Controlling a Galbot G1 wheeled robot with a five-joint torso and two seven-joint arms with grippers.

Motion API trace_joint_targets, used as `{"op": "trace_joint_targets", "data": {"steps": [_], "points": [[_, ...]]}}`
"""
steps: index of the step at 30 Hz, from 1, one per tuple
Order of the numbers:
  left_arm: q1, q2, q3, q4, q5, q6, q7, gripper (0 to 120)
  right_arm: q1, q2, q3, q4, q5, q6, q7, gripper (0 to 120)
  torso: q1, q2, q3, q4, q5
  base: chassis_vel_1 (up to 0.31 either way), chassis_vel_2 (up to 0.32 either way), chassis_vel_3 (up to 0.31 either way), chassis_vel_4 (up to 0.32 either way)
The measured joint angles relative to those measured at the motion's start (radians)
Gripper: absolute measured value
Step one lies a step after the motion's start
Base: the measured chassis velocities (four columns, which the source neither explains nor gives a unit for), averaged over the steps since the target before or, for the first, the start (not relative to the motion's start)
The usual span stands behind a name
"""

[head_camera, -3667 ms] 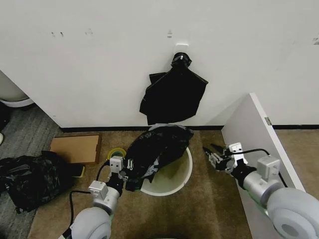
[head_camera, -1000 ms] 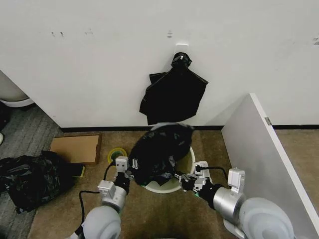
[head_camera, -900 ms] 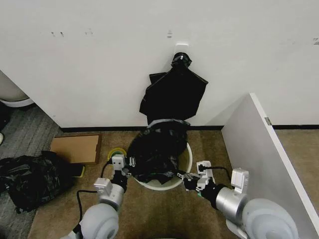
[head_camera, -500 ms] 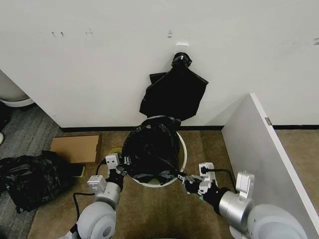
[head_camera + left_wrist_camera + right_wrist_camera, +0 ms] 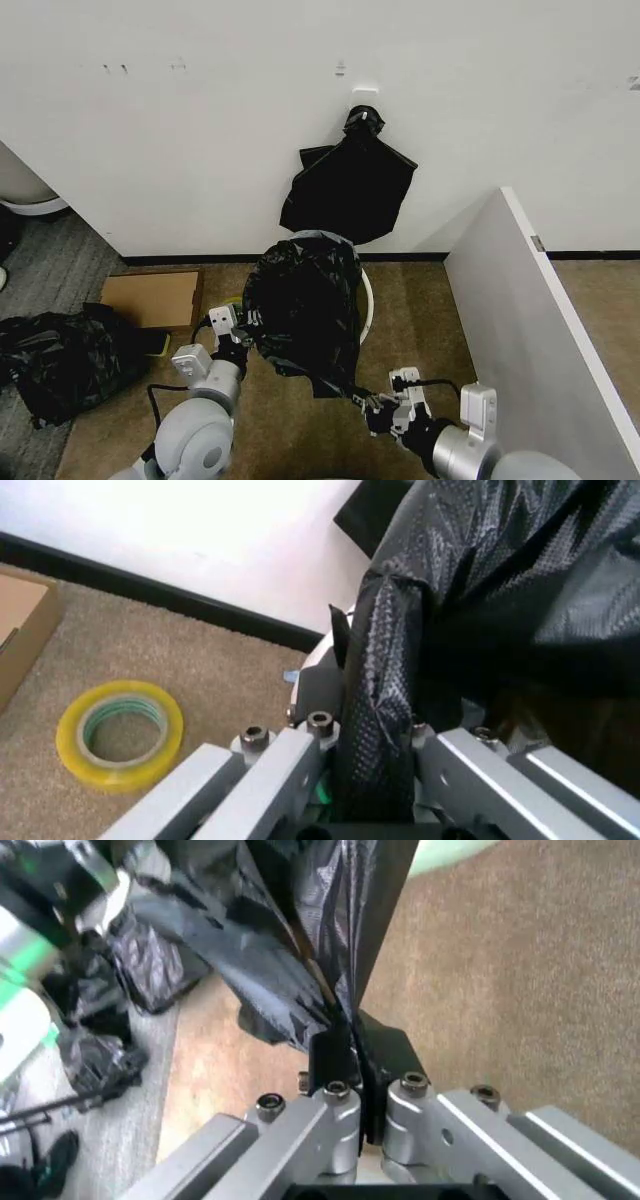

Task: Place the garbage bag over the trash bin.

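- A white wall (image 5: 200,130) backs a brown carpet floor (image 5: 420,330); a white panel (image 5: 530,320) slants along the robot's right, at about 3 o'clock of the bin.
- The trash bin (image 5: 365,300) stands on the carpet just below the wall. Little more than a strip of its white rolled rim shows, at its 3 o'clock side, because the garbage bag (image 5: 305,305) is draped over it.
- The garbage bag (glossy, heavily wrinkled) covers the bin's mouth, and its lower edge is stretched out toward 6 o'clock, toward the robot.
- The left end effector (image 5: 243,330) sits at the bag's 9 o'clock edge, clamped on a fold of black plastic; in the left wrist view the film (image 5: 385,705) runs straight down between the two metal fingers (image 5: 270,776).
- The right end effector (image 5: 372,408) is low, at about 5 o'clock of the bin and near the robot. Its fingers (image 5: 335,1065) are pinched together on the bag's pulled-out corner, and the plastic (image 5: 330,930) fans upward from them in the right wrist view.
- A bundle of black bags (image 5: 350,185) hangs from a wall hook at 12 o'clock of the bin.
- A yellow tape roll (image 5: 120,733) lies on the carpet at the bin's 9 o'clock, beside a flat cardboard box (image 5: 150,298).
- A lumpy mound of black plastic (image 5: 60,360) rests farther out at 9 o'clock.
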Motion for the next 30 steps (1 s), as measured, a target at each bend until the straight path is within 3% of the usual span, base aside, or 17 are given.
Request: {"op": "trace_joint_targets", "data": {"steps": [11,19,24,30], "points": [[0.006,0.008,-0.003,-0.038,-0.064,0.027,-0.027,0,0.034,0.008,-0.108,-0.084,-0.176,-0.006,-0.029,0,0.000,0.000,0.000,0.0001,0.0001,0.000,0.000,0.000,0.000],[0.014,0.017,-0.004,-0.060,-0.087,0.053,-0.037,0,0.060,0.008,-0.092,-0.147,-0.288,0.019,-0.059,0,0.000,0.000,0.000,0.0000,0.0001,0.000,0.000,0.000,0.000],[0.013,0.011,-0.001,-0.048,-0.077,0.053,-0.041,0,0.042,-0.008,-0.076,-0.120,-0.365,0.021,-0.075,0,0.000,0.000,0.000,-0.0001,0.0001,0.000,0.000,0.000,0.000],[0.016,0.006,-0.006,-0.026,-0.052,0.039,-0.048,0,0.008,-0.053,-0.053,-0.045,-0.461,0.003,-0.085,20,0.000,0.000,0.000,-0.0004,-0.0001,0.000,0.000,0.000,0.000]]}}
